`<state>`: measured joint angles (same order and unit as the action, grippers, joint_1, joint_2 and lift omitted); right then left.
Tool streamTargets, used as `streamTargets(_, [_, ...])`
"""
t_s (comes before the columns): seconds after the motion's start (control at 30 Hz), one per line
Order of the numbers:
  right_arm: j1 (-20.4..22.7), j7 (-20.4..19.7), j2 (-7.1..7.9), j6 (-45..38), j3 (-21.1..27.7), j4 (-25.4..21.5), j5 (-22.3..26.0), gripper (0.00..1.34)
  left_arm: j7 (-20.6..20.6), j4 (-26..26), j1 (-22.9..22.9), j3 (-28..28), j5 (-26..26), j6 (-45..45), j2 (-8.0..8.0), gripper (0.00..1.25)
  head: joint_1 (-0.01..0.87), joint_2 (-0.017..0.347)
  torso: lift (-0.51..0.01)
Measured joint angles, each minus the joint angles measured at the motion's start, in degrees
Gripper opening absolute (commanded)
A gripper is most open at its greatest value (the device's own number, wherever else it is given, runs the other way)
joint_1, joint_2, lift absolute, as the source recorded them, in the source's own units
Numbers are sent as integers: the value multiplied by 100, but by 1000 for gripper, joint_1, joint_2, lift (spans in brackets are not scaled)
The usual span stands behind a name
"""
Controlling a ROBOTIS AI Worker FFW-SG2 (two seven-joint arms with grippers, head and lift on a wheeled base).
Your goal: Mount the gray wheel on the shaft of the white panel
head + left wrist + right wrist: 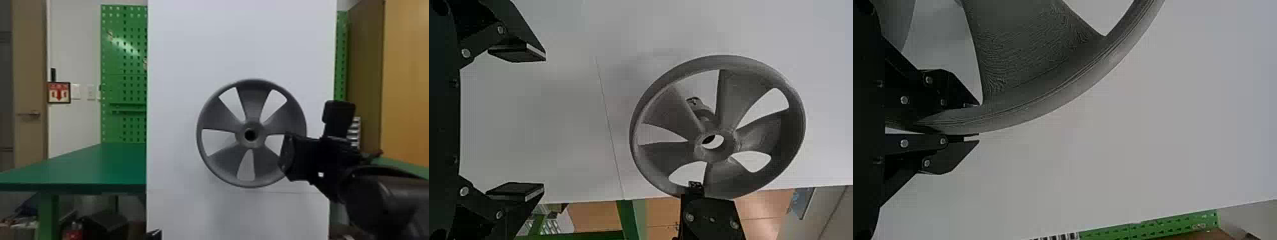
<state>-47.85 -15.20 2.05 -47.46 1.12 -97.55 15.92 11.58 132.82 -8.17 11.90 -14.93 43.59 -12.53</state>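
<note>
In the head view, my right gripper (285, 153) is shut on the right side of the gray wheel (252, 105), which faces the camera before the white panel (178, 79). The hub hole looks dark there. The right wrist view shows the fingers of my right gripper (978, 123) on both sides of the wheel's rim (1038, 112). A black tip of my left gripper (154, 235) is at the head view's bottom edge. My left gripper (544, 121) stands open, with nothing between its fingers. Behind the wheel (739, 100), a gray part resembling the shaft (698, 106) shows between two spokes.
A green table (92, 169) extends left of the panel, with a green pegboard (124, 63) beyond it. Brown cabinet doors (405, 79) stand at the right. Boxes and other items lie under the table.
</note>
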Motion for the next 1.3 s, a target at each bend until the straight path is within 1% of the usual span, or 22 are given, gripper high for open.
streamTargets(0.33, [-61,16,-20,6,40,168,1,114,1,-2,-9,5,-19,0,-4,913,38,-8,-496])
streamTargets(0.67, [-124,247,-36,53,163,286,-43,114,1,-28,-81,17,-50,0,-4,913,38,-6,-496])
streamTargets(0.93, [-131,314,-105,135,237,298,-101,114,2,-40,-115,27,-64,-3,-4,913,38,-8,-496])
streamTargets(1.1, [-104,316,-186,185,312,298,-83,114,2,-58,-139,44,-82,-8,-4,913,38,-8,-496])
streamTargets(1.3, [-59,316,-203,173,398,298,-138,114,2,-63,-142,46,-89,-9,-4,913,38,-8,-496])
